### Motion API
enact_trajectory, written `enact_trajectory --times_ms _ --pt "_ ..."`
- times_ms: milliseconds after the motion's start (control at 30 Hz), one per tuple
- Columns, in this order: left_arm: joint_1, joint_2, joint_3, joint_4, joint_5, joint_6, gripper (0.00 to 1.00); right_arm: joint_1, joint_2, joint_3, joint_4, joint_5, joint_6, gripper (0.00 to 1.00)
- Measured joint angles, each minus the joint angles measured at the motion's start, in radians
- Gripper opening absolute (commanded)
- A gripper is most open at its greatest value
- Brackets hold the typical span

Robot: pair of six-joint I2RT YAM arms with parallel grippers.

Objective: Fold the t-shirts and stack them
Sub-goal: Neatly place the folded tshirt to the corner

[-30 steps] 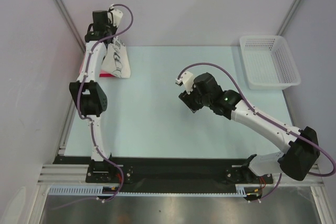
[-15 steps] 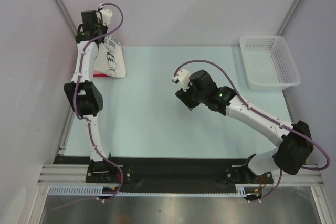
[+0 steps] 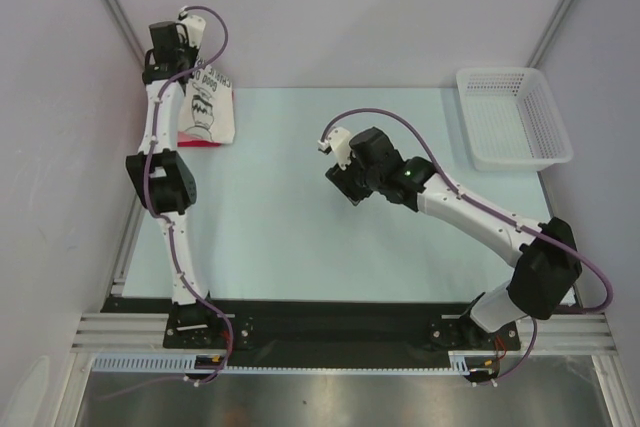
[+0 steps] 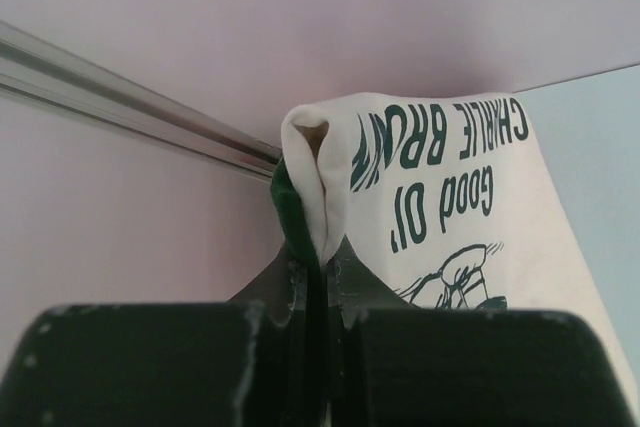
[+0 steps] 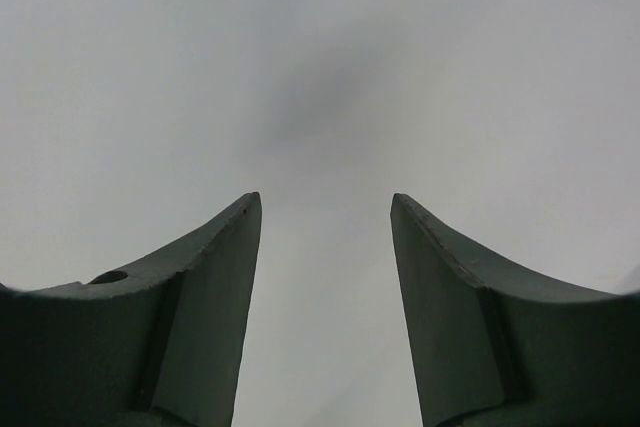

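Left wrist view is showing the left gripper (image 4: 322, 267) pinching an edge of the cream shirt (image 4: 470, 217) above the red shirt (image 3: 205, 144), far-left worktop (image 3: 300, 237); the right gripper (image 5: 325, 277) is gaping wide, empty. The thin pinch is risking a slip.

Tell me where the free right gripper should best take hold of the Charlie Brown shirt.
Probably the free lower corner on the edge facing the middle of the table, coming in from that side. The left gripper pinches the Charlie Brown shirt at a bunched top fold, so the cloth drapes down from there, and the open right gripper is on that side.
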Motion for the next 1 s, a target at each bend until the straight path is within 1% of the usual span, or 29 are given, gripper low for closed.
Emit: enact_trajectory --times_ms 500,700,733,767,800,833,867,900,1000 --pt "0.024 0.104 0.002 0.189 -0.003 0.0 0.0 0.021 0.101 0.085 -0.026 0.001 0.0 0.6" --pt "0.049 0.156 0.004 0.231 -0.008 0.0 0.0 0.02 0.133 0.119 -0.032 0.0 0.0 0.59" --pt "0.052 0.164 0.005 0.24 -0.009 -0.002 0.03 0.02 0.139 0.125 -0.032 -0.001 0.0 0.6" --pt "0.055 0.171 0.01 0.242 -0.011 -0.006 0.28 0.02 0.145 0.129 -0.033 -0.001 0.001 0.6" --pt "0.057 0.179 0.014 0.248 -0.016 -0.009 0.49 0.019 0.15 0.134 -0.033 -0.002 0.004 0.6" --pt "0.059 0.184 0.018 0.256 -0.027 -0.014 0.67 0.016 0.155 0.138 -0.033 -0.004 0.011 0.6" --pt "0.06 0.187 0.02 0.264 -0.039 -0.02 0.91 0.014 0.159 0.14 -0.033 -0.005 0.018 0.6" --pt "0.06 0.187 0.021 0.273 -0.065 -0.047 0.99 0.01 0.161 0.14 -0.032 -0.009 0.026 0.6" --pt "0.054 0.18 0.02 0.294 -0.127 -0.069 1.0 -0.006 0.161 0.139 -0.031 -0.031 0.077 0.6"
